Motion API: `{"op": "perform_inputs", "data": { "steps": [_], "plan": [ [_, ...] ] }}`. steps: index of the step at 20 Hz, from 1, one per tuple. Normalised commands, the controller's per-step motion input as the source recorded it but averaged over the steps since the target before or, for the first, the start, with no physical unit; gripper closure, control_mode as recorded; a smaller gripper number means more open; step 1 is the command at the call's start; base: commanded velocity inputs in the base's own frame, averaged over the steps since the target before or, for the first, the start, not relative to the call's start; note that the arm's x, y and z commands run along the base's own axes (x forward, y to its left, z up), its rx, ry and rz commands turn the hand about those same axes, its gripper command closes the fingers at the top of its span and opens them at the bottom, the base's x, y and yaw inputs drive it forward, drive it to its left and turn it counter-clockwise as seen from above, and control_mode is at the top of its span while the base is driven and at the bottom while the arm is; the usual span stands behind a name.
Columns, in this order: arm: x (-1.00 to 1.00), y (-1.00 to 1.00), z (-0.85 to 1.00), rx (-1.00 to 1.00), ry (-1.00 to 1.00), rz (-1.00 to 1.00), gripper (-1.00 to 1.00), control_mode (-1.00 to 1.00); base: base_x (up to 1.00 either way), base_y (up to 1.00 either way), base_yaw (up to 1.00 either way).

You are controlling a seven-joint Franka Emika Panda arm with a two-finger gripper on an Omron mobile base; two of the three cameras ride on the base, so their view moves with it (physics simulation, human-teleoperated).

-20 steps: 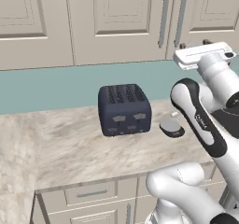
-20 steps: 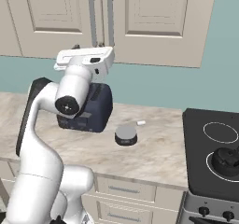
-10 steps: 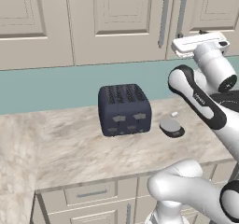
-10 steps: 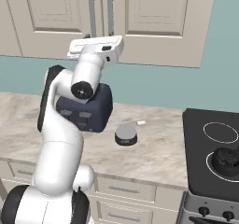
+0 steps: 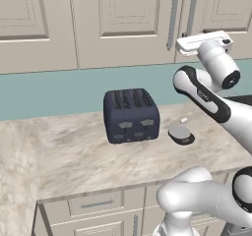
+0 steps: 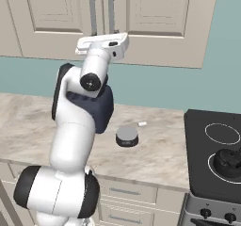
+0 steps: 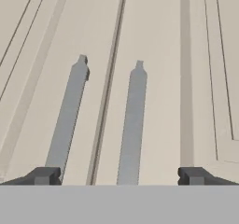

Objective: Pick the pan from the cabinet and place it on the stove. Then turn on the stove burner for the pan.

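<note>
beige cabinet [image 7: 154,41], 2 grey bar handles [image 7: 133,125]

We find a small printed brand name on the robot arm in these views; not every surface we can see is unmarked.

toaster [image 5: 131,115]: dark blue, four slots, on marble counter [image 5: 69,156] | small grey round dish [image 5: 181,133]: just right of toaster | black kettle [image 6: 229,160]: at far right | drawers [image 5: 93,203]: below counter
</note>
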Motion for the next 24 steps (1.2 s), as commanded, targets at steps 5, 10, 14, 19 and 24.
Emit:
{"op": "perform_inputs", "data": {
  "steps": [5,10,14,19,24],
  "plan": [
    [0.53,0.0,0.0,0.0,0.08,-0.02,-1.0,-1.0,0.0,0.0,0.0],
    [0.52,0.0,0.0,0.0,0.07,-0.04,-1.0,-1.0,0.0,0.0,0.0],
    [0.43,0.0,0.0,0.0,0.07,-0.02,-1.0,-1.0,0.0,0.0,0.0],
    [0.42,0.0,0.0,0.0,0.09,-0.01,-1.0,-1.0,0.0,0.0,0.0],
    [0.5,0.08,-0.03,0.0,0.11,-0.01,1.0,-1.0,0.0,0.0,0.0]
  ]
}}
